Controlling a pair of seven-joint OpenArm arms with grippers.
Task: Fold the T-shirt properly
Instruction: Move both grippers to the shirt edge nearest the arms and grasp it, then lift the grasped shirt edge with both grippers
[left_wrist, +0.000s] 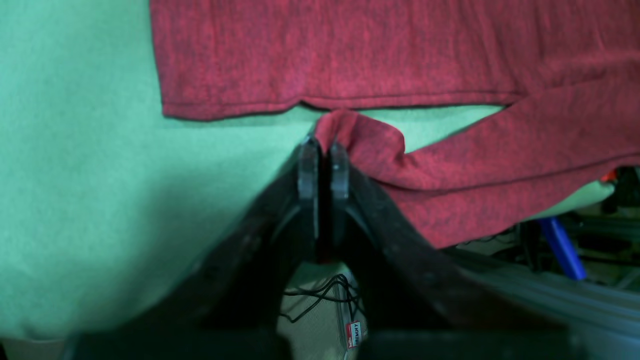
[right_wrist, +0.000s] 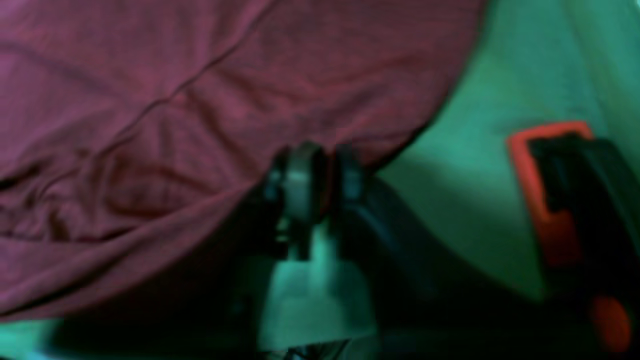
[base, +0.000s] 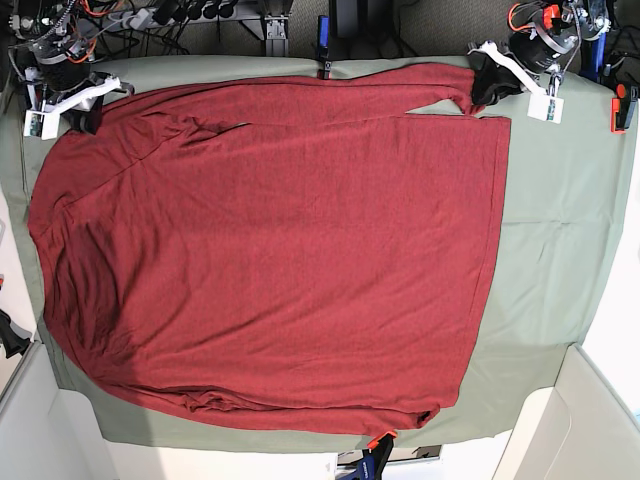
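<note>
The dark red T-shirt (base: 270, 250) lies spread flat on the pale green table cloth (base: 545, 250), hem toward the right in the base view. Its long sleeve (left_wrist: 500, 150) runs along the far edge. My left gripper (left_wrist: 324, 150) is shut on the sleeve's cuff, just off the hem; in the base view it sits at the top right (base: 478, 95). My right gripper (right_wrist: 320, 170) is shut on the T-shirt (right_wrist: 200, 100) at its edge, with red fabric showing between the fingers; in the base view it is at the top left (base: 85, 120), by the shoulder.
Clamps hold the table cloth at its edges: a blue one (base: 323, 45) at the far side, one at the near side (base: 375, 455), one at the right (base: 622, 105). An orange and black clamp (right_wrist: 550, 200) sits right of my right gripper. Cables and gear lie beyond the far edge.
</note>
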